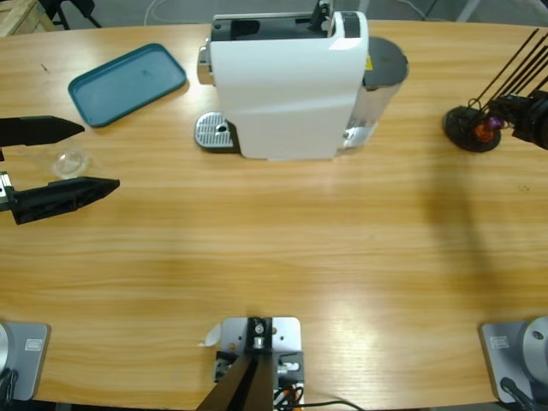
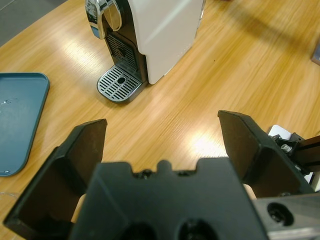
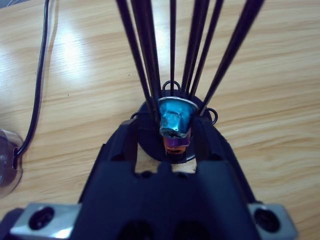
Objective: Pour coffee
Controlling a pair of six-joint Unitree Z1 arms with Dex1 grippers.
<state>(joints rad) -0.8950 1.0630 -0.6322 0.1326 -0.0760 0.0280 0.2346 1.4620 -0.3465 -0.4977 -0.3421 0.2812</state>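
The white coffee machine point(image 1: 287, 86) stands at the table's far middle, with its metal drip grate point(image 1: 214, 133) facing left; both show in the left wrist view too, machine point(image 2: 160, 35) and grate point(image 2: 119, 84). My left gripper point(image 1: 98, 156) is open at the left edge, its jaws empty and high above the table, where a small clear cup point(image 1: 68, 161) stands. The cup is hidden in the left wrist view, where the left gripper point(image 2: 162, 127) has nothing between its jaws. My right gripper point(image 3: 167, 132) is shut on a blue coffee capsule point(image 3: 176, 119) in the black wire capsule holder point(image 1: 471, 128).
A teal tray point(image 1: 127, 83) lies at the far left, left of the machine. The holder's black rods point(image 3: 172, 45) rise in front of the right gripper. A black cable point(image 3: 42, 75) runs to a clear round object point(image 3: 7, 165) at that view's left edge.
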